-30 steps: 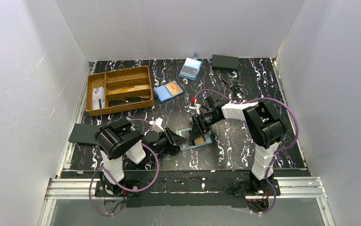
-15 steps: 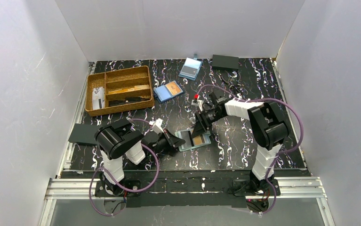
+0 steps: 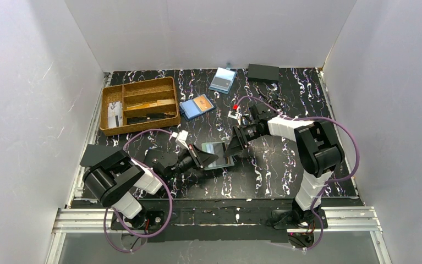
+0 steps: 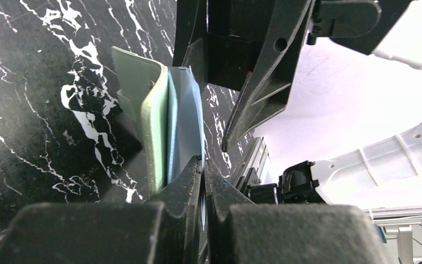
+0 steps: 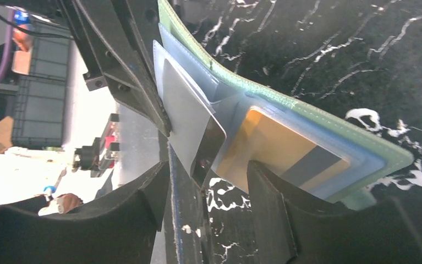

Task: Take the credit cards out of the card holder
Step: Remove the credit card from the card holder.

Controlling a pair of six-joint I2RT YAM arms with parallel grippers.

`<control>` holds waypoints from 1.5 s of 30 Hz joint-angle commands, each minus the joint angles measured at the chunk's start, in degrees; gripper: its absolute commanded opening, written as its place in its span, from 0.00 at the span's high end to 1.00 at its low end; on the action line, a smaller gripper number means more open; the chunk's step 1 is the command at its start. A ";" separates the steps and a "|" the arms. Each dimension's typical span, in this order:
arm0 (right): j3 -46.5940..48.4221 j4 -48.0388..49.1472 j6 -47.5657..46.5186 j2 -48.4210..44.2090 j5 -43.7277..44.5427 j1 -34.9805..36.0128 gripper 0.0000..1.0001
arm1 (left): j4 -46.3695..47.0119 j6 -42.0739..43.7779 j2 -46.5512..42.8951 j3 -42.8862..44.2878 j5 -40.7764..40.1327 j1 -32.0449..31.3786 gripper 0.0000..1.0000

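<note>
Card holder [image 4: 154, 124]: flat green sleeve with rounded corners and a stitched border. It sits near the middle of the bench [image 3: 285, 170], between the two arms, tilted up on edge. We cannot tell whether its lower edge touches the bench.

The cover is curled open. Inside it are translucent pale-blue plastic pockets [image 4: 185, 115]. One pocket holds a gold card [image 5: 277, 146] with a dark stripe, and the card shows through the film. A thin, smooth grey card [image 5: 189, 118] sticks out past the pocket mouths.

Left end effector [image 4: 203, 163]: fingers pressed almost together, pinching the thin blue edge of the holder.

Right end effector [image 5: 207, 170]: fingers spread apart. The grey card's corner lies in the gap and neither finger clamps it.

The two end effectors' tips are close together, on opposite sides of the holder.

The bench is black with white marble veining. There is bare surface to the right of the holder and on its near side.

Far left is a cork-textured divided tray [image 3: 140, 83]. A bright blue holder [image 3: 196, 105] with an orange card lies just to the right of the tray. A pale-blue holder [image 3: 223, 80] and a dark box [image 3: 263, 72] lie at the far edge.

White walls [image 3: 32, 82] close in the left, right and far sides.
</note>
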 commanded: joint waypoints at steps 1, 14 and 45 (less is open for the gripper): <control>-1.04 6.12 4.31 -0.17 -9.63 -0.06 0.39 | 2.26 0.00 -3.45 0.59 1.01 0.15 1.00; -0.76 6.25 4.34 0.48 -11.39 -0.14 0.87 | 2.28 -1.48 -3.69 -2.70 -3.38 0.19 1.00; 4.41 -9.42 -8.74 0.81 10.99 -1.29 0.99 | 1.29 -7.77 4.94 -8.37 -8.07 3.24 0.79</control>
